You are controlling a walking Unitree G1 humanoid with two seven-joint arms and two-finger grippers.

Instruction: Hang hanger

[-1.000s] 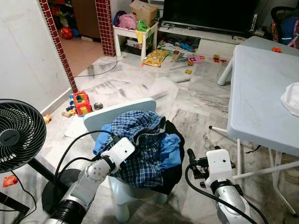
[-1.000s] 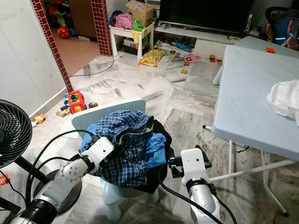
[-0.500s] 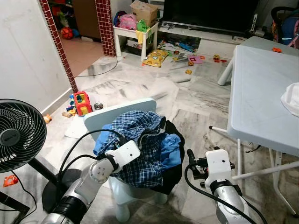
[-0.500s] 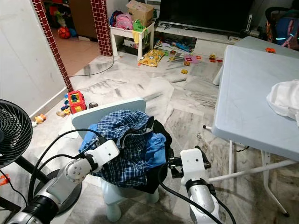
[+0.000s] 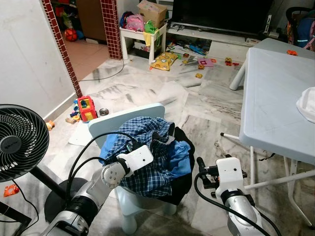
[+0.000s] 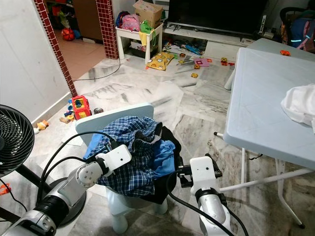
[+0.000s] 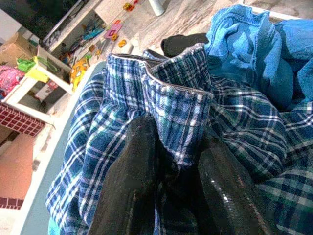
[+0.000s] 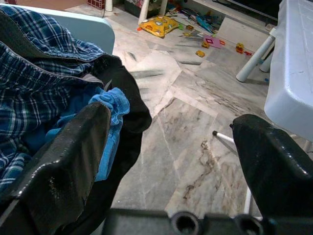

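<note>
On the chair [image 5: 110, 123] lies a heap of clothes, a plaid shirt [image 5: 147, 147] topmost, and the left gripper [image 7: 173, 196] pushes into its folds, fingers narrowly apart around a ridge of cloth, probably feeling for the hanger, which I cannot make out. Just beside the heap, the right gripper [image 8: 171, 147] waits spread wide.
</note>
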